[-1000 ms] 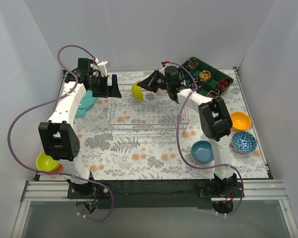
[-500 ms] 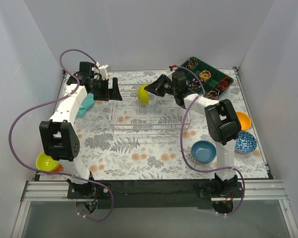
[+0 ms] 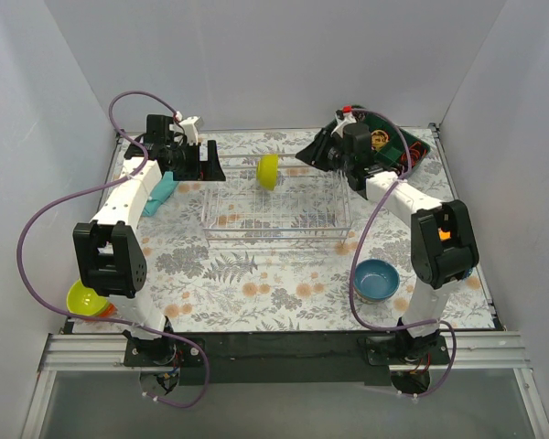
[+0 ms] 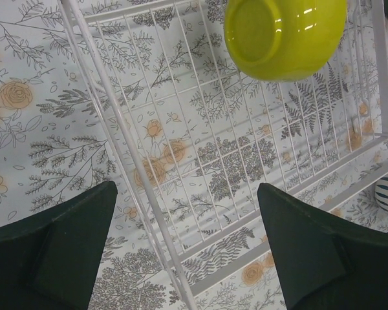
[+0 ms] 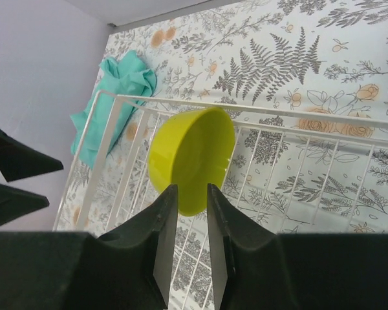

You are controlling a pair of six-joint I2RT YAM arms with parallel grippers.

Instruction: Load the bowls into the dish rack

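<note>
A yellow-green bowl (image 3: 268,172) stands on its edge inside the far side of the silver wire dish rack (image 3: 274,226). It also shows in the left wrist view (image 4: 281,35) and the right wrist view (image 5: 191,158). My right gripper (image 3: 309,154) sits just right of the bowl and apart from it; in its own view (image 5: 191,194) the jaws stand a narrow gap apart with nothing between them. My left gripper (image 3: 206,165) hangs wide open and empty over the rack's left end (image 4: 186,194). The rack's wires (image 4: 149,200) run under it.
A blue bowl (image 3: 376,279) sits on the table at the near right. A lime bowl (image 3: 87,299) sits at the near left. A teal cloth (image 3: 160,192) lies left of the rack. A dark green compartment tray (image 3: 414,151) stands at the far right.
My right gripper held the yellow-green bowl at the rack's far side, let go and drew back to the right. The left gripper shifted slightly.
</note>
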